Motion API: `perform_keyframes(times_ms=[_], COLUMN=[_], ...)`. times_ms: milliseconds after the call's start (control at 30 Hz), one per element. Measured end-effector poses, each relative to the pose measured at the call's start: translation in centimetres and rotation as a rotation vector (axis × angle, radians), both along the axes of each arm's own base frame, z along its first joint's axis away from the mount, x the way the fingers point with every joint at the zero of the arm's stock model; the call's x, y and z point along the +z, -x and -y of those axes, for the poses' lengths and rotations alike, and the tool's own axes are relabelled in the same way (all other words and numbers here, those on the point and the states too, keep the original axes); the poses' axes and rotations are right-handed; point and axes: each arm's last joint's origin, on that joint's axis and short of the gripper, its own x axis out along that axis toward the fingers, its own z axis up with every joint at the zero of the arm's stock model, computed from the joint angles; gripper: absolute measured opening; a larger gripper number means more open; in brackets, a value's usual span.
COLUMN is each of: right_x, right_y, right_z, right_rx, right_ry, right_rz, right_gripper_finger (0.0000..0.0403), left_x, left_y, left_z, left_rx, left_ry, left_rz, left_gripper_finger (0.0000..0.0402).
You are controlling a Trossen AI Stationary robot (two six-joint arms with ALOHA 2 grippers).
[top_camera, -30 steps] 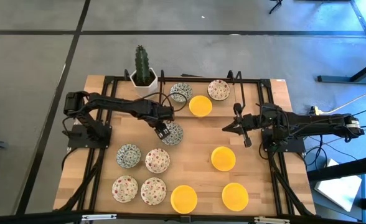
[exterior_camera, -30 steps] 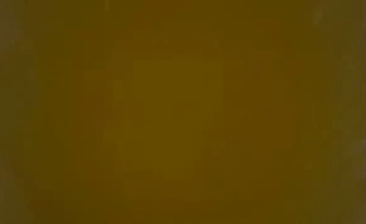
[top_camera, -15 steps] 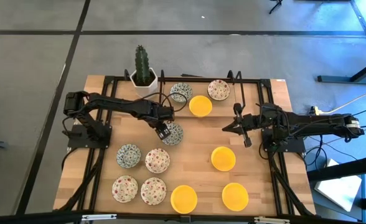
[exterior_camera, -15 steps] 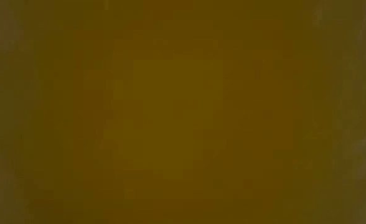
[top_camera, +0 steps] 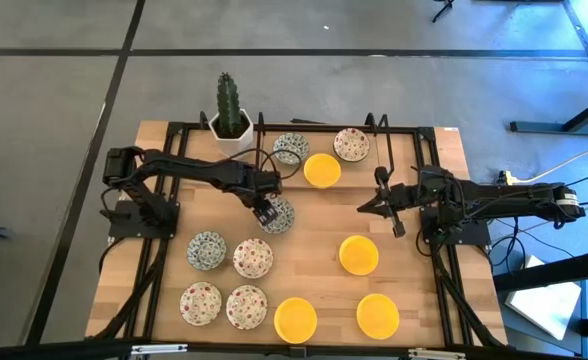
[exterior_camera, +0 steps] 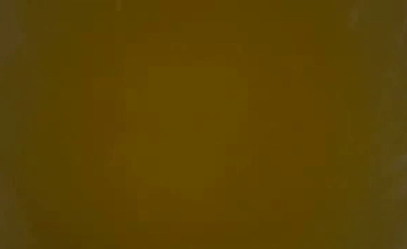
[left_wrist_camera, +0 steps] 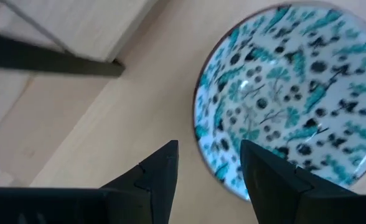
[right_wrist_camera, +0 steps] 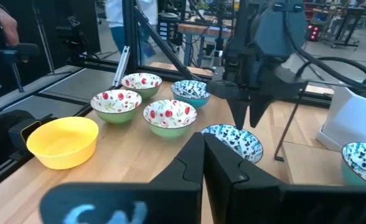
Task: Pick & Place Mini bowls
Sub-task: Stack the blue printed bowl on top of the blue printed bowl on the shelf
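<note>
Left gripper (top_camera: 267,211) hangs over the near-left rim of a blue-green patterned bowl (top_camera: 278,215) in the middle of the table (top_camera: 414,290), fingers spread; in the left wrist view one finger (left_wrist_camera: 158,171) stands outside the rim and the other finger (left_wrist_camera: 267,174) over the bowl's inside (left_wrist_camera: 282,93), so the jaws straddle the wall without yet pinching it. Right gripper (top_camera: 382,203) waits right of centre, pressed together and holding nothing.

Progress is hard to judge. Speckled and patterned bowls (top_camera: 229,280) cluster at the near left, three yellow bowls (top_camera: 359,254) sit near right, and three more bowls (top_camera: 322,169) stand along the far edge beside the cactus pot (top_camera: 232,128). This looks like sorting partway through, with the centre bowl and the far three still to go, though the goal layout is a guess.

Room is fair: bare wood lies around the centre bowl on all sides. The black frame rails (top_camera: 174,150) border left, right and far. The low view shows nothing usable.
</note>
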Motion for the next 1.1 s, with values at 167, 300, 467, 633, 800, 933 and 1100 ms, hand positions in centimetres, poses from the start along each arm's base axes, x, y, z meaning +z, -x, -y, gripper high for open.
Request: perform_keyframes(times_ms=[167, 300, 467, 633, 800, 933, 1100], right_x=[0.1, 0.0, 0.0, 0.0, -0.1, -0.1, -0.1], right_y=[0.0, 0.0, 0.0, 0.0, 0.0, 0.0, 0.0], right_z=[0.0, 0.0, -0.1, -0.1, -0.1, -0.1, -0.1], right_rx=[0.0, 0.005, 0.018, 0.019, 0.02, 0.019, 0.02], right_ry=[-0.003, -0.004, -0.005, -0.005, -0.003, -0.002, 0.002], right_rz=[0.007, 0.0, -0.001, -0.002, -0.012, -0.011, -0.011], right_gripper_finger=[0.0007, 0.0007, 0.0007, 0.0007, 0.0007, 0.0007, 0.0007], left_x=[-0.6, -1.3, -2.1, -2.5, -2.5, -2.5, -1.8], left_y=[-0.5, -0.9, -1.3, -1.3, -1.4, -1.4, -1.5], left_z=[-0.1, -0.2, -0.4, -0.4, -0.4, -0.5, -0.3], left_rx=[-0.001, -0.015, -0.028, -0.027, -0.031, -0.045, -0.048], left_ry=[-0.006, -0.005, -0.011, -0.031, -0.039, -0.046, -0.054], left_rz=[0.002, -0.009, -0.02, -0.037, -0.035, -0.037, -0.001], left_gripper_finger=[0.0164, 0.0166, 0.0162, 0.0152, 0.0117, 0.0061, 0.0014])
